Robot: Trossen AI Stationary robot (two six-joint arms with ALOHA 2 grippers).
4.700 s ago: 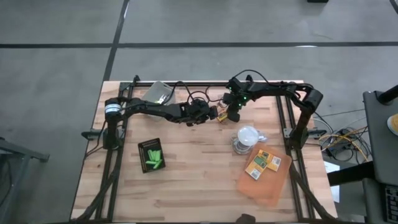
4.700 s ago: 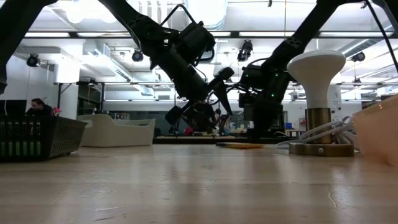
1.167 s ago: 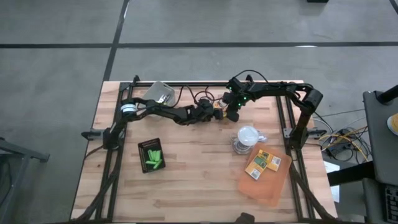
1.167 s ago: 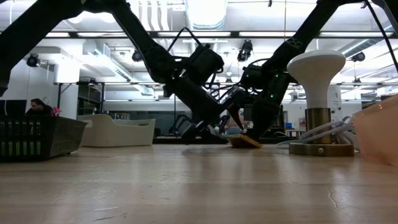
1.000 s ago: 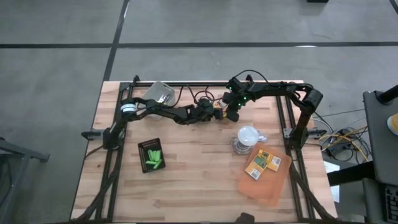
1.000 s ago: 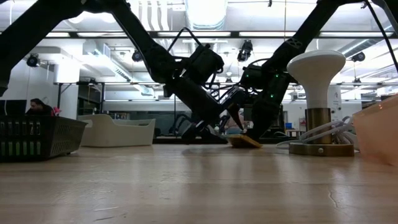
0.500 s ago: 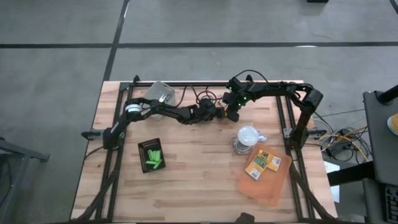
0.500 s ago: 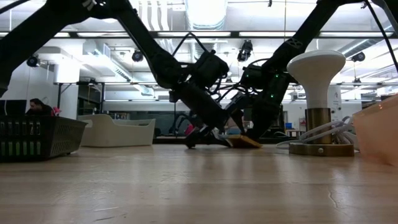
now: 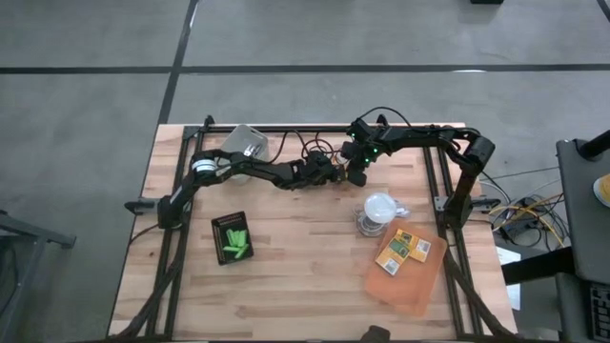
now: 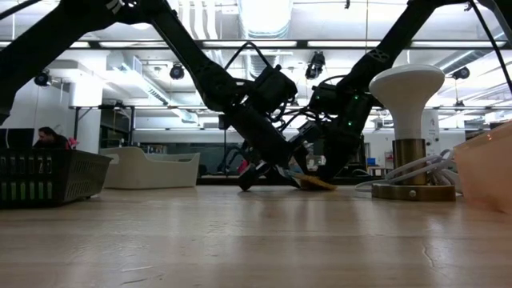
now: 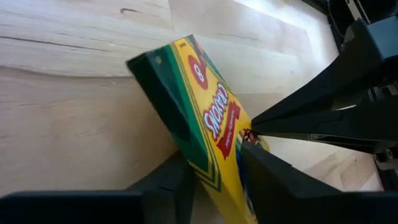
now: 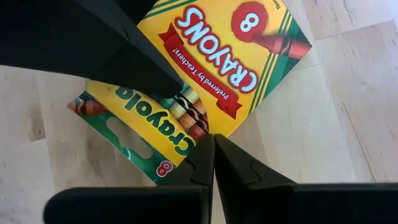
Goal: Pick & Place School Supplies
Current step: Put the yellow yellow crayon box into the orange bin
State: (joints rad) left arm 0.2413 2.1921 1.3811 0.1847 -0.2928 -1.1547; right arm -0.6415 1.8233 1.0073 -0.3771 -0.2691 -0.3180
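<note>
On the left half of the counter (image 9: 286, 267), a black tray (image 9: 233, 237) with green sticks (image 9: 234, 240) in it is seen, well apart from the work. Further right, toward the far edge, the left tool (image 9: 331, 175) is stretched out low across the counter, and in its wrist view its two fingers are closing on either flat face of a crayon box (image 11: 205, 118). The box is tilted, one corner raised, with its long axis running away from the left tool toward the right arm. Immediately right of it, the right tool (image 9: 356, 175) is pointed down; its fingers appear pressed together, with nothing between them, their tips just at the box's edge where a second crayon box (image 12: 134, 134) lies partly beneath the first. The tilted box is thus judged to be not yet secured by the left tool, and the coming lift turns on drawing it back along its long axis, clear of the right tool. At the near right, more boxes (image 9: 404, 248) are lying on the orange sheet (image 9: 410, 286), beside a white lamp (image 9: 379, 208).
</note>
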